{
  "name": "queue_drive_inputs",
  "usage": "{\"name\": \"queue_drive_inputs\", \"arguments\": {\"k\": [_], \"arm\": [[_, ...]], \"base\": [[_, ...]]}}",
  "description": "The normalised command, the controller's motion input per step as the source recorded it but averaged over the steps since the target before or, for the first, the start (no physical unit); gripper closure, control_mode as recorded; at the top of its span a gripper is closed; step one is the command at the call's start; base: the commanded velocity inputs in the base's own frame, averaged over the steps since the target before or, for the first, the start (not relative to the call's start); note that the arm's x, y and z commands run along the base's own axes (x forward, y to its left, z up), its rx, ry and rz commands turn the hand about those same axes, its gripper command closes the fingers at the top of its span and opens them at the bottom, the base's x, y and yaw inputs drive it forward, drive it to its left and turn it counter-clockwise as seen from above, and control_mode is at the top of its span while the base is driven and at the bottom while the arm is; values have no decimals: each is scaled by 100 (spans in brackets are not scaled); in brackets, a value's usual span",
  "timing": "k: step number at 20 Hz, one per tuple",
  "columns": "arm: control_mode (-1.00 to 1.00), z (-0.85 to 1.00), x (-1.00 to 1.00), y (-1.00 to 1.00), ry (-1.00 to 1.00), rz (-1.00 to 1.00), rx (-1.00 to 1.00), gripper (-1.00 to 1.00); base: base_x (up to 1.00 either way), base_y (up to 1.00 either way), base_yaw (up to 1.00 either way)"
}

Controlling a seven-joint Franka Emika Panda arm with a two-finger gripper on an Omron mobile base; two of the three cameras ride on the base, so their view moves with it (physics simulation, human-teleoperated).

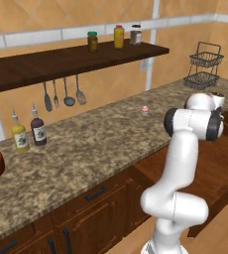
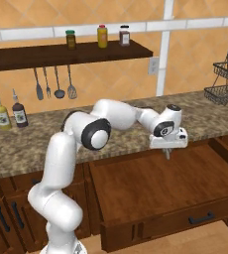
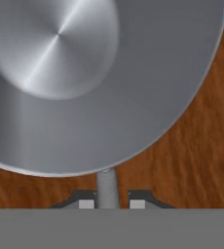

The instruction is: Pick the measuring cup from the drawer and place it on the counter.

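Gripper (image 3: 111, 204) jaws nearly closed, clamping the measuring cup (image 3: 84, 73) by its thin handle. The cup's bowl is held directly ahead of the fingertips, above the drawer (image 2: 155, 183) floor near its back edge.

white franka panda arm with dark joints (image 2: 66, 149) rises from base, bends at elbow, reaches forward and rightward, forearm roughly level. wrist turned down, hand pointing downward. two-finger gripper (image 2: 167, 154) hangs low under hand; in hand view two small dark finger tips (image 3: 86, 203) closed either side of thin straight handle of silver-grey metal measuring cup (image 3: 99, 82), clamping it.
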Motion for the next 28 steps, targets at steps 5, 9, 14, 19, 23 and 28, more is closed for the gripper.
{"name": "queue_drive_inputs", "arguments": {"k": [5,9,14,19,23,28], "arm": [[-100,24,97,81,-3,0,-11,100],[-100,0,100,51,1,-2,-10,100],[-100,-3,98,28,4,-3,-4,100],[-100,-26,72,5,2,0,0,-100],[-100,4,-17,0,-6,0,0,-100],[-100,48,-58,5,-18,0,0,-100]], "base": [[0,0,0],[0,0,0],[0,0,0],[0,0,0],[0,0,0],[0,0,0]]}}
